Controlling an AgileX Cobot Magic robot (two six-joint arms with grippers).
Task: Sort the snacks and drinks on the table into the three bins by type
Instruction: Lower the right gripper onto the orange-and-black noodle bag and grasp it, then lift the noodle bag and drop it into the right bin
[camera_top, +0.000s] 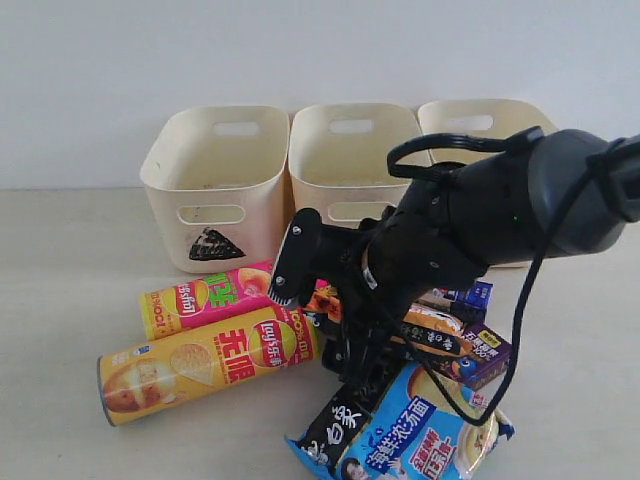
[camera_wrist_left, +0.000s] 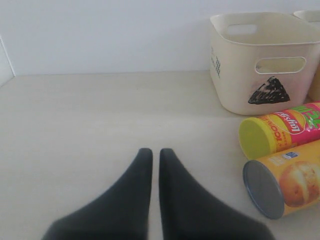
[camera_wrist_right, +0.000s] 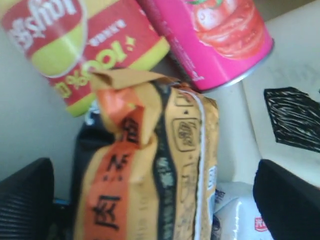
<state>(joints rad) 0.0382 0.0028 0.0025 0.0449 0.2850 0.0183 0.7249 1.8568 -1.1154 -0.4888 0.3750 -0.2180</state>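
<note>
Black right pincer (camera_wrist_right: 156, 202) astride orange packet (camera_wrist_right: 142, 150)

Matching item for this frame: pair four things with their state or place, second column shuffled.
1. left gripper
2. right gripper
3. triangle bin
4. yellow-orange chip tube

A. lying on its side on the table
B. open, a finger either side of the orange-black packet
C. shut, over bare table
D. leftmost of the three bins in the exterior view

Pairs: 1-C, 2-B, 3-D, 4-A
</note>
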